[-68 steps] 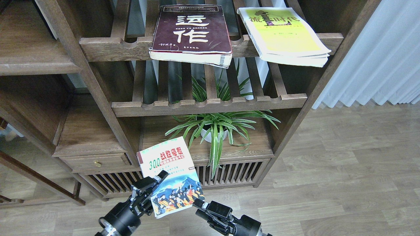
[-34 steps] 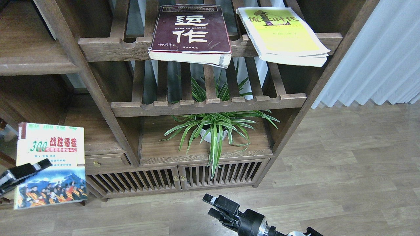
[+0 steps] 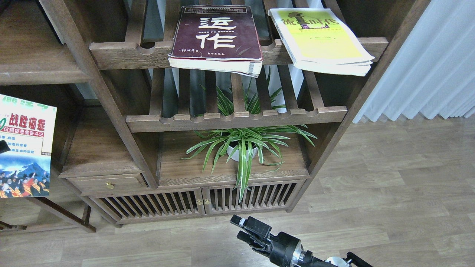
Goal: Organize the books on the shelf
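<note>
White book carried up and left, now half out of view at the frame's left edge.

Compared with half a second ago, the white book [image 3: 24,148] sits higher and further left, its glossy cover cut off by the frame edge; of the left gripper [image 3: 3,146] only a dark sliver shows against the cover, so I cannot tell how its fingers stand. The right gripper [image 3: 245,229] has barely shifted, low over the pale plank floor [image 3: 389,193], its matte black fingers slightly parted and empty. The thick maroon book [image 3: 217,35] and the yellow-green book [image 3: 321,37] lie flat as before, overhanging the notched front rail of the top slatted rack [image 3: 126,53]. The solid dark-brown shelf [image 3: 33,55] with its rounded front edge stands upper left.
</note>
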